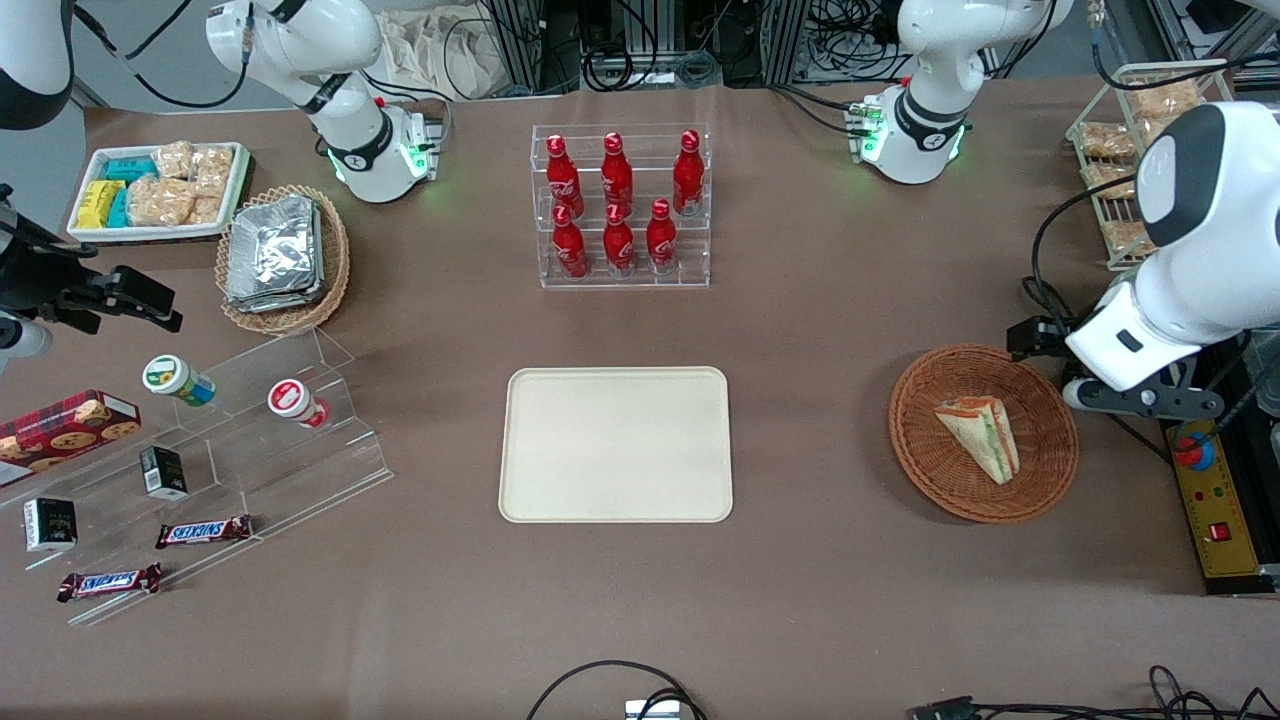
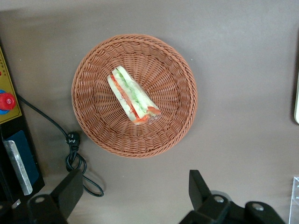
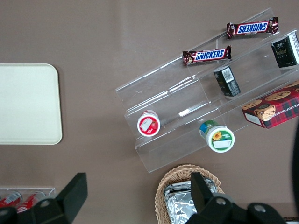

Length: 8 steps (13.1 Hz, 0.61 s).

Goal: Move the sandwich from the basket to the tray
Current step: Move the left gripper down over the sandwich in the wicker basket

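While the sandwich [image 2: 133,101] lies in the basket [image 2: 93,65], well apart from the tray [image 1: 615,395] on the bench, your end effector [image 2: 135,196] hangs above, fingers spread and empty (nothing gripped). Descend centred, straddling the wedge's long sides before closing.

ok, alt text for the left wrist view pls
A wrapped sandwich lies in a round wicker basket on a brown table, seen from above. The open claw hovers over the bare table beside the basket, touching neither. A black cable runs nearby.
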Motion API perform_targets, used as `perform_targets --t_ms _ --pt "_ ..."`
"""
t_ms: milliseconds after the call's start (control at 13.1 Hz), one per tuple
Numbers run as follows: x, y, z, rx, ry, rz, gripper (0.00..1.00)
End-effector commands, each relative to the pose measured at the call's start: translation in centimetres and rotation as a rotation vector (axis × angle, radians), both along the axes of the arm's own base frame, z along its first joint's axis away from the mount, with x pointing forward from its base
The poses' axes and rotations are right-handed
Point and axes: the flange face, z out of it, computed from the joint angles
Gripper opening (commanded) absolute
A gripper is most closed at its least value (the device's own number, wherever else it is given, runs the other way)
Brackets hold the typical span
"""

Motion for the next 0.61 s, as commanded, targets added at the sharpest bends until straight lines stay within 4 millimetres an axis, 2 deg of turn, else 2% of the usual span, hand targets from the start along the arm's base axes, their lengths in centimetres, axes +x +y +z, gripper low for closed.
perform_targets --t_ms 0,228,304,457,533 --pt "0.9 0.6 -0.4 -0.01 0.021 0.052 1.0" --pt "1.3 1.2 -0.7 0.01 0.02 0.113 1.0" --pt "1.2 1.2 -1.5 0.02 0.034 0.143 1.0" --pt "1.0 1.4 -4.6 0.04 0.06 0.308 1.0" --pt "0.7 2.2 -6.4 0.046 0.045 0.371 1.0"
